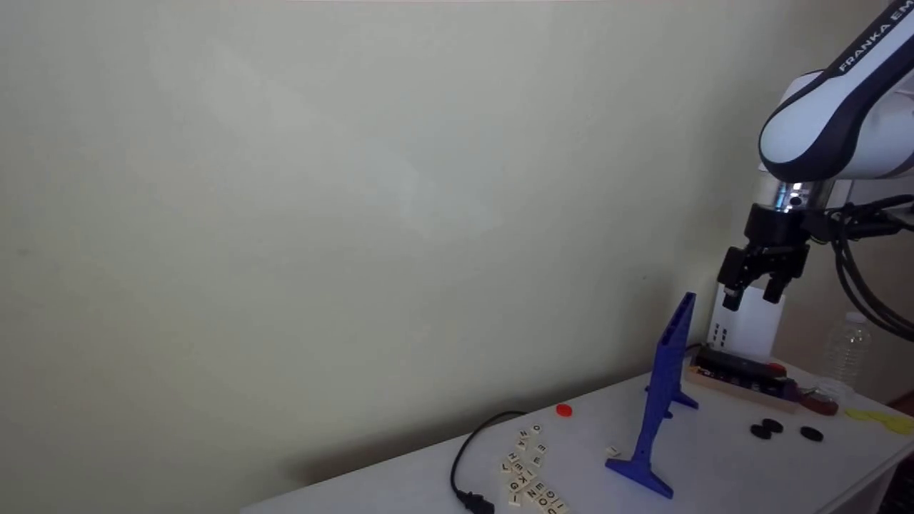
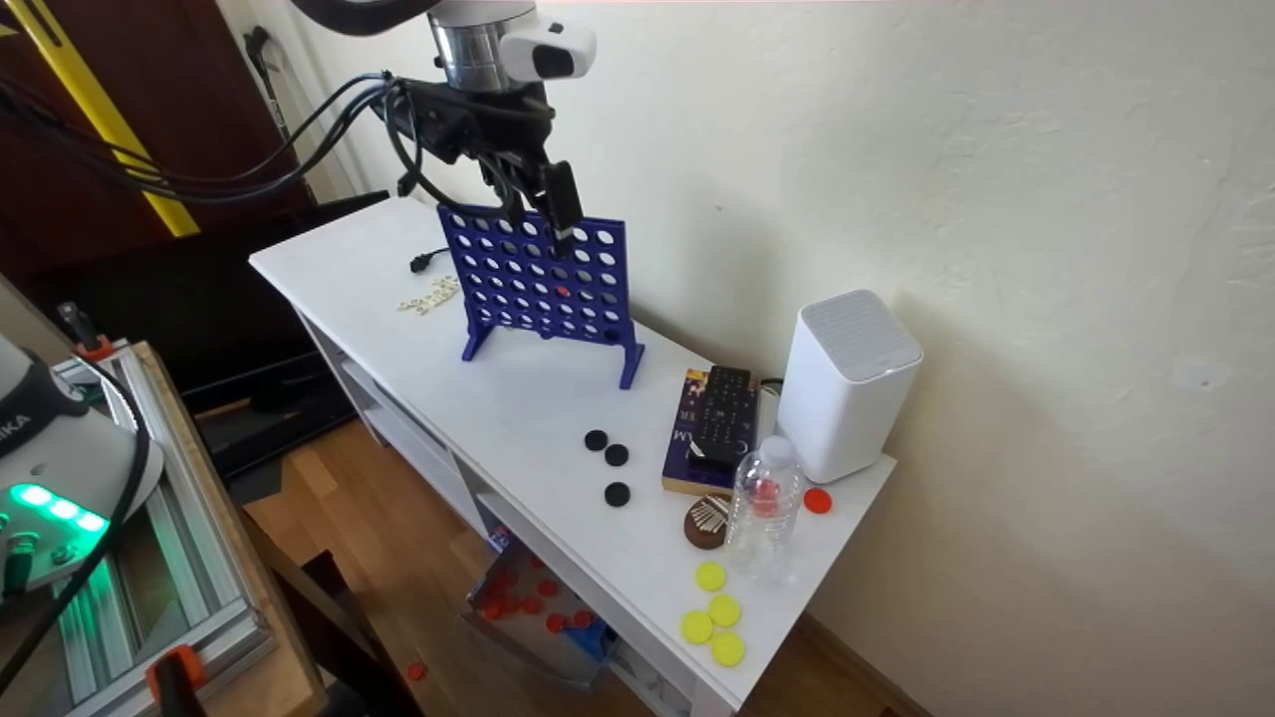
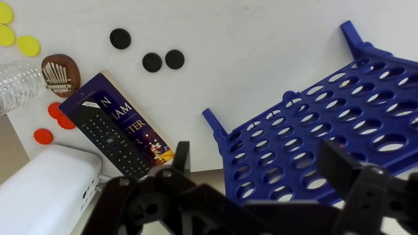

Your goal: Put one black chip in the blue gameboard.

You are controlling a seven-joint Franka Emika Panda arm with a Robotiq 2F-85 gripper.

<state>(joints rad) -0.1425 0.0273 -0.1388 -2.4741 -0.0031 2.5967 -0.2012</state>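
The blue gameboard (image 1: 664, 378) stands upright on its feet on the white table; it also shows in an exterior view (image 2: 527, 277) and in the wrist view (image 3: 307, 139). Its bottom corner hole nearest the book looks dark, as if filled. Three black chips lie flat on the table, two close together (image 3: 152, 62) (image 3: 174, 59) and one a little apart (image 3: 120, 39); they show in both exterior views (image 2: 617, 455) (image 1: 811, 433). My gripper (image 1: 751, 300) is open and empty. It hangs high above the table near the gameboard's top edge, well above the chips.
A book (image 3: 130, 107) with a black remote (image 3: 111, 140) lies near the chips. A thumb piano (image 2: 704, 525), a clear bottle (image 2: 767, 498), a tall white box (image 2: 847, 388), yellow chips (image 2: 724, 609) and red chips (image 3: 43, 136) are beyond. Letter tiles (image 1: 528, 475) lie behind the gameboard.
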